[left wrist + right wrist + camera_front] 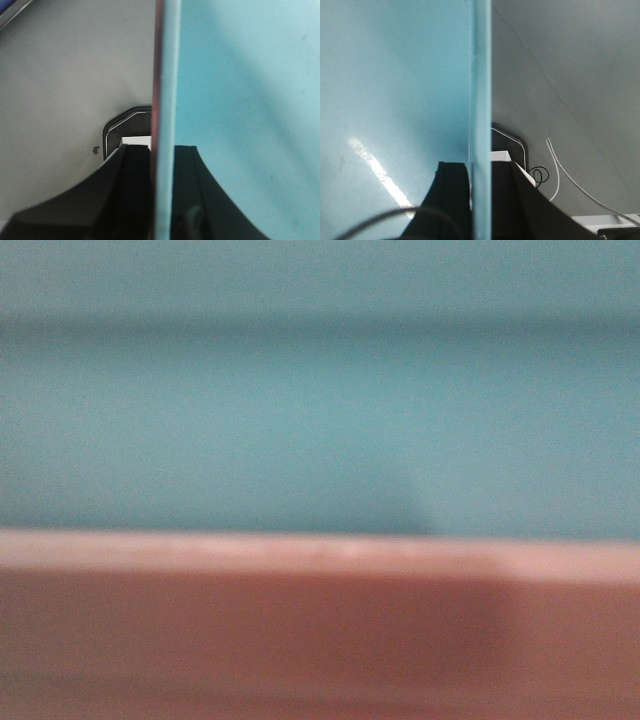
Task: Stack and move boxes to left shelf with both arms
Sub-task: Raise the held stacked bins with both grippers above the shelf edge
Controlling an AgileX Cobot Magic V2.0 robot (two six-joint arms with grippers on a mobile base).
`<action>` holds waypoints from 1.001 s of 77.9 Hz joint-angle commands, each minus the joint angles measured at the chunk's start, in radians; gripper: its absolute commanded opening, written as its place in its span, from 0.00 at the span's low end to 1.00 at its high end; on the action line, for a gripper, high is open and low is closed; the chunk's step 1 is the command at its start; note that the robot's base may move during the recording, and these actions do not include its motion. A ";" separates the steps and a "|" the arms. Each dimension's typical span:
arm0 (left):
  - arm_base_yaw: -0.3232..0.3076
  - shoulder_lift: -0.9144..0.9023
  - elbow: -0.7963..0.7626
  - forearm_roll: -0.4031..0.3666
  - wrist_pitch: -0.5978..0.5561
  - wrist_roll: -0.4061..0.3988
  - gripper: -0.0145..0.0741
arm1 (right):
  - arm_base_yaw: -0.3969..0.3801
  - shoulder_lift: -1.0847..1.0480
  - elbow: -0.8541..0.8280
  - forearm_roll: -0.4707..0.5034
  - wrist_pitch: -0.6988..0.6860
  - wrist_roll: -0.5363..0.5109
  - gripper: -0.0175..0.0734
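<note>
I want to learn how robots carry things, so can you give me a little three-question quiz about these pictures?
1. True or false: the left gripper hangs free and touches nothing.
2. What colour is the wall between the fingers of the right gripper? A pink, B aqua, C dark blue.
3. Fill in the gap: in the front view, the pink box shows ___ the aqua box.
Key: 1 false, its fingers sit on either side of a box wall. 2 B. 3 below.
</note>
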 commanded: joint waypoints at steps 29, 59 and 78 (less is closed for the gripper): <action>-0.007 -0.033 -0.035 0.042 0.037 -0.002 0.17 | -0.002 -0.026 -0.033 -0.050 0.049 -0.003 0.25; -0.007 -0.033 -0.035 0.042 0.037 -0.002 0.17 | -0.002 -0.026 -0.033 -0.050 0.049 -0.003 0.25; -0.007 -0.033 -0.035 0.042 0.037 -0.002 0.17 | -0.002 -0.026 -0.033 -0.050 0.049 -0.003 0.25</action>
